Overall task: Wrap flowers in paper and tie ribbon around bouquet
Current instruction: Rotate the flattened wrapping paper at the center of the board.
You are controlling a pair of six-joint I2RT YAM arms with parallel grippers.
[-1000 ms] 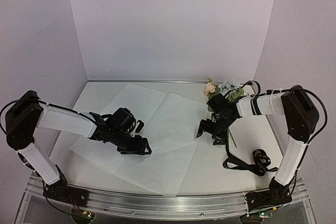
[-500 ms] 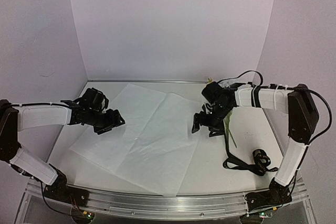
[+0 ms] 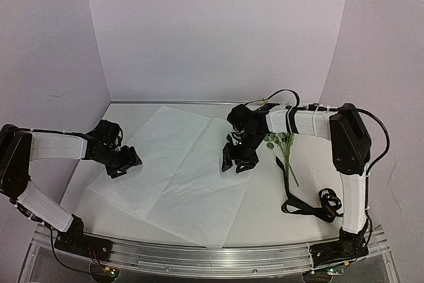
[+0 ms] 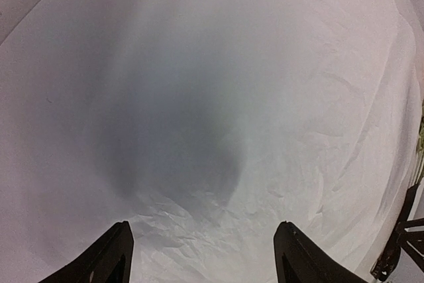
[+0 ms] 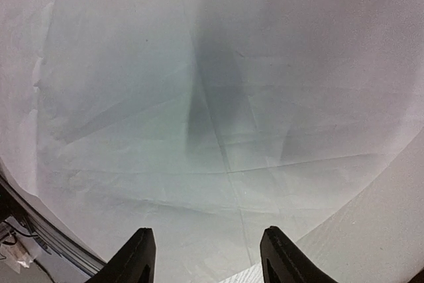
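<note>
Paper (image 3: 179, 170) flat, left hand (image 3: 124, 164) apart over left edge, right hand (image 3: 236, 164) apart near right edge

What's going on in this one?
Wrapping has barely begun. The paper lies spread flat on the table. The left pincer hovers open over its left edge, the right pincer open over its right edge, both empty. The flowers and ribbon lie to the right, neither held.
</note>
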